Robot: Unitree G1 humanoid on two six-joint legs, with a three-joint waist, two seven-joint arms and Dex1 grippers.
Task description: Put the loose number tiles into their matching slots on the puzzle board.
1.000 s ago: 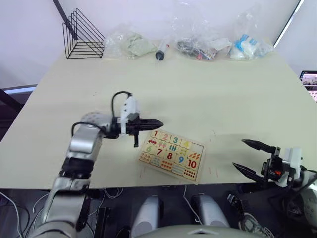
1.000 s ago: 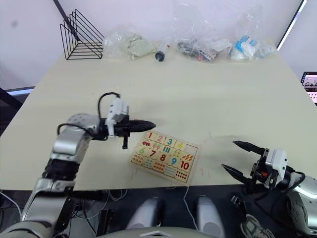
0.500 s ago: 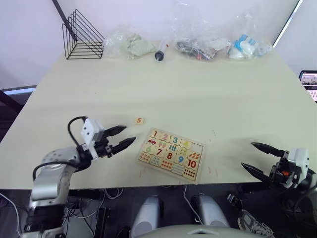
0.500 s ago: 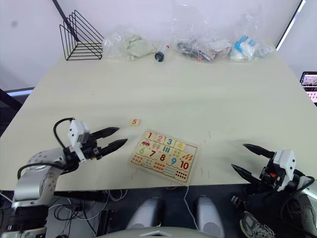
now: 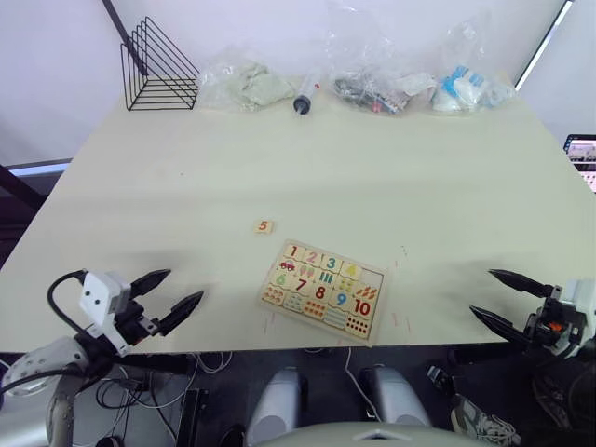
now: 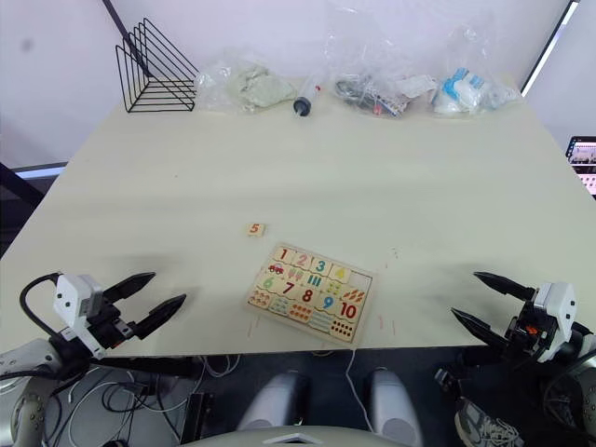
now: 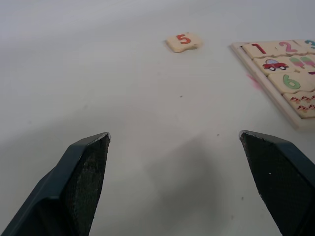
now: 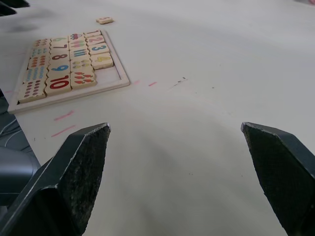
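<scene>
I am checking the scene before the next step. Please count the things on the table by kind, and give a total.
Puzzle board: 1
Loose number tile, the 5: 1
Wire rack: 1
Syringe: 1
Clear plastic bags with contents: 3
Total: 7

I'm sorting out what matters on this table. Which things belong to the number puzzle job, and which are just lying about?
Belongs to the job:
- puzzle board, tiles 1 to 4 seated in its upper row
- loose 5 tile, on the table apart from the board
- empty slot at the end of that row

Just lying about:
- black wire rack
- syringe
- clear plastic bags along the far edge
</scene>
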